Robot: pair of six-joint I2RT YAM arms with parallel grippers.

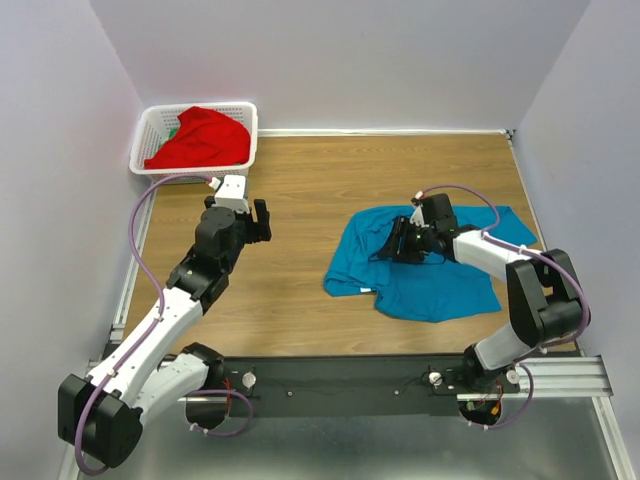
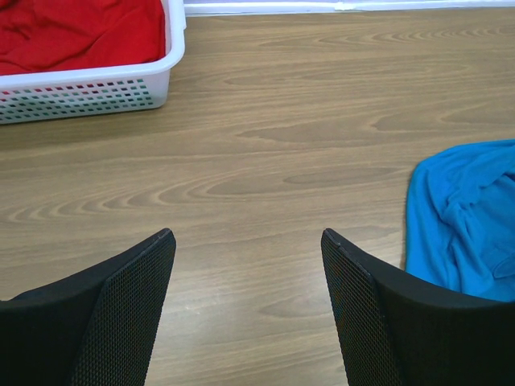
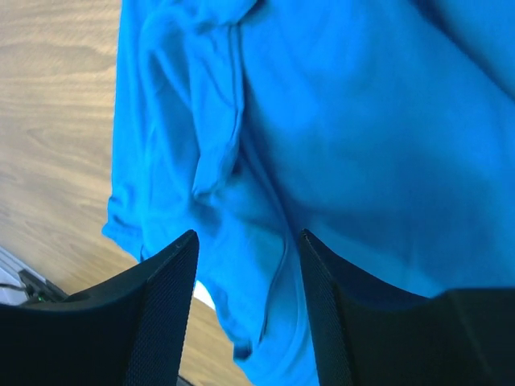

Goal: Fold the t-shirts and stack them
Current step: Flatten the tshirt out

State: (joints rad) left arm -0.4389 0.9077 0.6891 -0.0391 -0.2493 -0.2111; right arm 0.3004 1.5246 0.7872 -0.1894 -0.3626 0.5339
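With the teal-blue t-shirt (image 1: 430, 285) rumpled on the table (image 1: 300, 290) and the red t-shirt (image 1: 200, 138) in the basket (image 1: 252, 135), we should seat one edge fold deep between the right gripper (image 3: 245, 237)'s parted, apparently empty jaws, while the left gripper (image 2: 245, 233) hangs released.

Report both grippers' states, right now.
Left gripper: open, empty, above the table.
Right gripper: open, jaws apart over the teal shirt, nothing gripped.
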